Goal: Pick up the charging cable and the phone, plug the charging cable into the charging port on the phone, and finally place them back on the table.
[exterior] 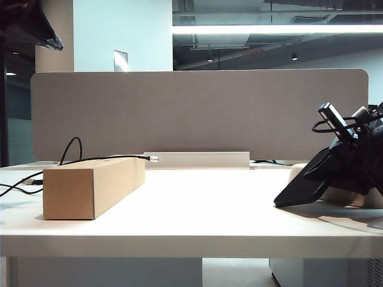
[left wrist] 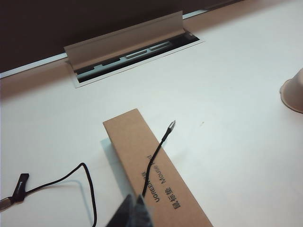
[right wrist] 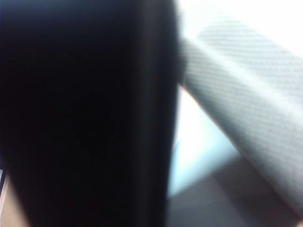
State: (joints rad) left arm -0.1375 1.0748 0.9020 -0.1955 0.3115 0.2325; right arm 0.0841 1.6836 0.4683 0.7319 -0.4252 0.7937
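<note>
Both tools matter here: we see the left tool pressed together, holding nothing, over the cardboard box near the surface's left edge. At the right edge, the right tool clamps the phone, tilted with its low corner beside the cream tray.

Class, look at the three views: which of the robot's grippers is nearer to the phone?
Right. The right gripper is at the tilted phone, by the table's right edge. The left gripper is shut on nothing, over the cardboard box.
</note>
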